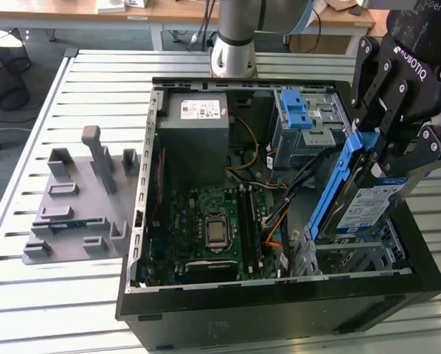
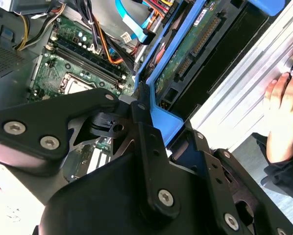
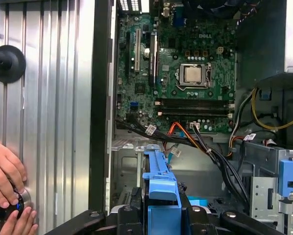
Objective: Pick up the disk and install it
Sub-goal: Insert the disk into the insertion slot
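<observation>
Flat rectangular silver metal disk with white-and-blue label and blue plastic side rails: held in air, tilted, above drive bay corner of open black computer case, toward exterior view's right. Jaws clamped on disk at upper end, seemingly on blue rails. Case lies on grey slatted metal table.

Judgement: disk stiff, likely heavy for its size, shock-sensitive. Metal faces smooth, maybe slippery. Rails the safer hold, not label or circuit side.
</observation>
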`<state>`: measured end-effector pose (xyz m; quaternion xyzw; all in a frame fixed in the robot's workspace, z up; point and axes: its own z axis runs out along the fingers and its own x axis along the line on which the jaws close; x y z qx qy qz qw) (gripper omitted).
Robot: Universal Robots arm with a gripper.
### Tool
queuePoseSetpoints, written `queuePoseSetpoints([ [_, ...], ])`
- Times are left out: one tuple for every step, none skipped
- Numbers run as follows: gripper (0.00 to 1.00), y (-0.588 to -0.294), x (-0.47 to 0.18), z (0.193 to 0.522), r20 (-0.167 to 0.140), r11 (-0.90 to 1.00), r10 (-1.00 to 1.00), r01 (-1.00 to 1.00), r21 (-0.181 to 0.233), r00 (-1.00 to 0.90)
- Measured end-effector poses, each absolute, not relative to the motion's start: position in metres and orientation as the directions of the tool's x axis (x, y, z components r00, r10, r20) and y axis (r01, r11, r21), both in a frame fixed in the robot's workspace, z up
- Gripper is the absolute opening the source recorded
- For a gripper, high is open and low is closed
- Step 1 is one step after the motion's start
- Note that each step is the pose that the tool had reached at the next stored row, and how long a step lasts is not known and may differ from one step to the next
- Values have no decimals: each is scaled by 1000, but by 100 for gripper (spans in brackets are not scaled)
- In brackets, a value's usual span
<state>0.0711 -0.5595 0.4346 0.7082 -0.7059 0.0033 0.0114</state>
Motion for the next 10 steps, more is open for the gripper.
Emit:
queuePoseSetpoints([
  [36, -560, 71, 434, 21, -3, -1000, -1000, 12, 3],
  [36, -560, 71, 433, 21, -2, -1000, -1000, 12, 3],
  [36, -560, 71, 432, 21, -2, -1000, -1000, 12, 2],
  [36, -560, 71, 431, 21, -1, -1000, -1000, 12, 2],
  [36, -560, 71, 430, 21, -1, -1000, -1000, 12, 1],
  [36, -560, 71, 429, 21, -1, -1000, -1000, 12, 1],
  [36, -560, 71, 428, 21, 0, -1000, -1000, 12, 0],
  [36, -560, 71, 427, 21, 0, -1000, -1000, 12, 0],
  [36, -560, 71, 426, 21, 1, -1000, -1000, 12, -1],
  [36, -560, 71, 424, 21, 1, -1000, -1000, 12, -1],
])
